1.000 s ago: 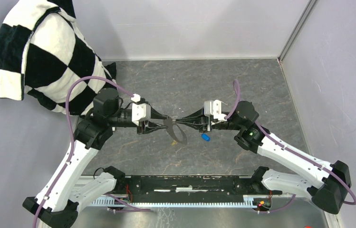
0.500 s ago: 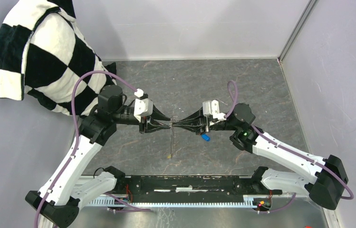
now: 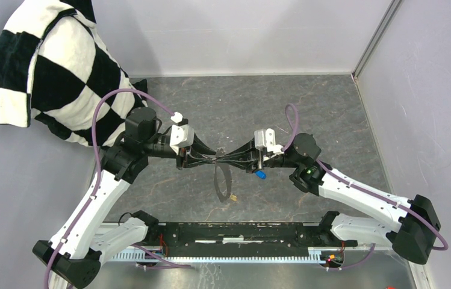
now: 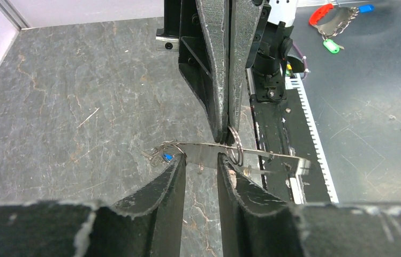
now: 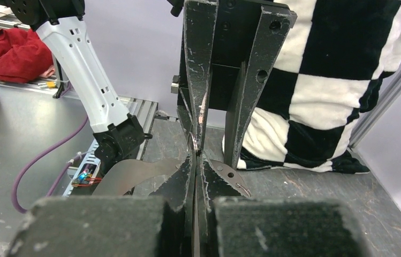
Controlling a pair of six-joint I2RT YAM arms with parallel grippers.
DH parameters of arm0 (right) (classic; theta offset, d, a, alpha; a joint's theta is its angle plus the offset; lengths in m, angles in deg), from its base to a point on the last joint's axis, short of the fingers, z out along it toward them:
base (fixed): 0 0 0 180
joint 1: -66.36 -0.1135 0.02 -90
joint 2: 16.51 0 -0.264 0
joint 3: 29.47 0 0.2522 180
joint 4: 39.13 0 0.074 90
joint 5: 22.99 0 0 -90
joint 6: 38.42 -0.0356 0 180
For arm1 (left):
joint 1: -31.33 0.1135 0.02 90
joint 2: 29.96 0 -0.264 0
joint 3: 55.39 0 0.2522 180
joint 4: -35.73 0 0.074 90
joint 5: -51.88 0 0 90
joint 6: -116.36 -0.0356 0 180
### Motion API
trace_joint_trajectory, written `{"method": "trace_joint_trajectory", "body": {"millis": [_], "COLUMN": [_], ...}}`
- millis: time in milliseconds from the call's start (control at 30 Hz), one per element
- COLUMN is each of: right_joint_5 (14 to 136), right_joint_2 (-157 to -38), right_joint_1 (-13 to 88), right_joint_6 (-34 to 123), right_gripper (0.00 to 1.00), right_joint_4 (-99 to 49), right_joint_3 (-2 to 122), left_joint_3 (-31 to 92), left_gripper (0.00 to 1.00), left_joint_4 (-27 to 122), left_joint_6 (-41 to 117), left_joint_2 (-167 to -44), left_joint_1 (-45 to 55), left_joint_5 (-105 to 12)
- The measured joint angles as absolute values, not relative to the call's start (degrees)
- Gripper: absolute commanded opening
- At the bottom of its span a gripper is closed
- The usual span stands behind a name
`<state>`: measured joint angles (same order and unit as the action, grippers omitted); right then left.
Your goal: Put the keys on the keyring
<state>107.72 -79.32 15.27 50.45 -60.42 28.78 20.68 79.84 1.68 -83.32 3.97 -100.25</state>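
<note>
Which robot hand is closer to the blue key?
Right. The blue key sits close beside the right gripper, on its near side. The left gripper meets it tip to tip from the other side, farther from the key.

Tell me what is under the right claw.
A blue-headed key peeks out on the table below the right claw; the claw covers anything directly beneath it.

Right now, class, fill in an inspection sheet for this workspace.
Surface: grey mottled table.
Job's things: keyring hangs from right gripper; yellow key at its lower end; blue key beside that gripper.
Clutter: checkered cloth, far left.
Grippers: left gripper open at the ring; right gripper shut on keyring.
Cables: purple cables arch clear of the keyring.
Surroundings: pale walls; red cloth and orange bottle also seen.
</note>
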Motion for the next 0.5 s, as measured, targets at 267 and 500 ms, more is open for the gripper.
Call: {"method": "trace_joint_trajectory", "body": {"millis": [267, 500], "right_joint_5": [104.9, 104.0], "right_joint_2": [-79.0, -79.1], "right_joint_1": [15.0, 15.0], "right_joint_6": [51.7, 51.9], "right_gripper": [0.01, 0.01], "right_joint_4": [-59.6, -58.7], "right_joint_3": [28.5, 28.5], "left_joint_3": [21.0, 21.1], "left_gripper": [0.48, 0.47], "left_joint_4": [84.3, 87.9], "left_joint_6": [-2.3, -6.2], "left_joint_2": [-82.7, -82.4], "left_joint_1": [4.2, 4.2], "left_joint_5": [-99.7, -98.2]}}
